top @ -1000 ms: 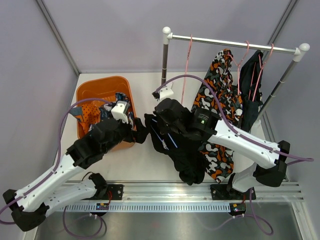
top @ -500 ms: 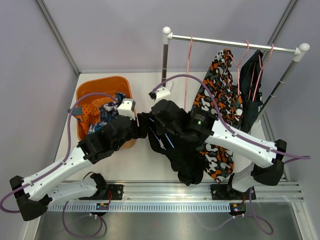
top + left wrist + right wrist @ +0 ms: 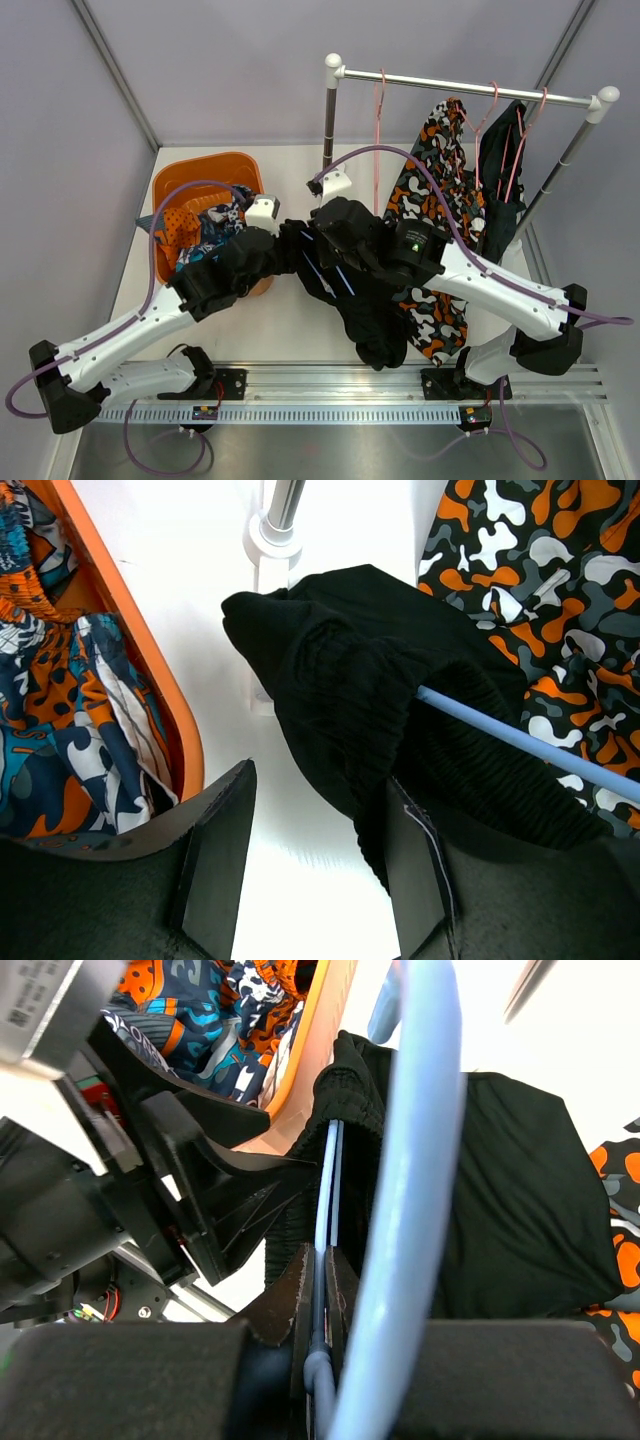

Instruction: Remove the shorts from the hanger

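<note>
The plain black shorts hang on a light blue hanger above the table's middle. My right gripper is shut on the hanger's thin wire. My left gripper is open at the waistband's left end. The cloth lies against its right finger, and a gap shows beside the left one. Camouflage shorts and dark navy shorts hang on pink hangers on the rail. The teal-orange shorts lie in the basket.
An orange basket stands at the back left, close beside my left gripper. The clothes rail spans the back right on a post. An empty pink hanger hangs near the post.
My left arm has moved only slightly, close by the black shorts' waistband, and its jaws have narrowed. The right arm has shifted only a little while holding the hanger.
</note>
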### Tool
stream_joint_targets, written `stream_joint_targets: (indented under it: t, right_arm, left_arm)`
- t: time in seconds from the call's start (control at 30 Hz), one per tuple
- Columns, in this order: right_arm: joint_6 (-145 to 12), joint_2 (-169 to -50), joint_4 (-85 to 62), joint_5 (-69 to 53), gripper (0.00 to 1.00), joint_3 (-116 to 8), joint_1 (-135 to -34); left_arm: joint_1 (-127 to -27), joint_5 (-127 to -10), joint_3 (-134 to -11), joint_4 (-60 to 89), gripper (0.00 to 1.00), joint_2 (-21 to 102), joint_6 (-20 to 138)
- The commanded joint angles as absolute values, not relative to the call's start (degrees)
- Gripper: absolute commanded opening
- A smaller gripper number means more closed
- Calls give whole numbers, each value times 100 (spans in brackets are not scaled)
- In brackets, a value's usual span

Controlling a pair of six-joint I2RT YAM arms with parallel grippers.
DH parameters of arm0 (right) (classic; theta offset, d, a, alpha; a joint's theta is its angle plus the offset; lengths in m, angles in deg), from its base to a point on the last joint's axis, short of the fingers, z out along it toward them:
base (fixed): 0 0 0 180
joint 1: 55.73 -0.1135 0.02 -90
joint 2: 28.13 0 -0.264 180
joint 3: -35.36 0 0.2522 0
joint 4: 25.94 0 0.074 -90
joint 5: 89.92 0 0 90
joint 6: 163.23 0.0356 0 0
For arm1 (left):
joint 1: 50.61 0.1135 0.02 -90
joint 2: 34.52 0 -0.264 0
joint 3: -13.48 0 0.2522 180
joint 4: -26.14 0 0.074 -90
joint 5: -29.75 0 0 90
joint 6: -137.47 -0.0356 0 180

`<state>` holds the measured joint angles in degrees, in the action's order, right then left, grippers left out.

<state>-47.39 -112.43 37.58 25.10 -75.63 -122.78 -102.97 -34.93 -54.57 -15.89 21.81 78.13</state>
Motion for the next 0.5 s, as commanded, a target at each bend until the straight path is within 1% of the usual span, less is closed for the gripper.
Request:
stream_joint_targets:
  t: [0.0, 0.1, 0.17, 0.2, 0.27, 0.3, 0.4, 0.47]
  right_arm:
    - [-4616, -10987, 3528, 2698, 0, -7701, -12367]
    - [-4616, -11005, 3546, 2680, 0, -7684, -12376]
    - [-4625, -10996, 3554, 2680, 0, -7692, -12384]
    - [-4616, -10996, 3554, 2680, 0, -7701, -12393]
    - [-4616, -10970, 3554, 2680, 0, -7693, -12411]
    - [-4616, -10961, 3572, 2698, 0, -7693, -12420]
    - [-4599, -10891, 3581, 2724, 0, -7649, -12437]
    - [-4590, -10829, 3589, 2724, 0, -7614, -12455]
  left_arm:
    - [-10326, -3581, -5653, -1188, 54, 2225, 7823]
    - [-10326, -3617, -5671, -1109, 54, 2252, 7815]
    - [-10326, -3617, -5697, -1100, 49, 2296, 7806]
    - [-10326, -3617, -5715, -1109, 40, 2339, 7788]
    - [-10326, -3608, -5759, -1100, 30, 2392, 7788]
    - [-10326, -3616, -5768, -1091, 19, 2419, 7788]
    - [-10326, -3582, -5812, -1074, 2, 2515, 7779]
    - [-10326, -3520, -5855, -1074, 0, 2559, 7771]
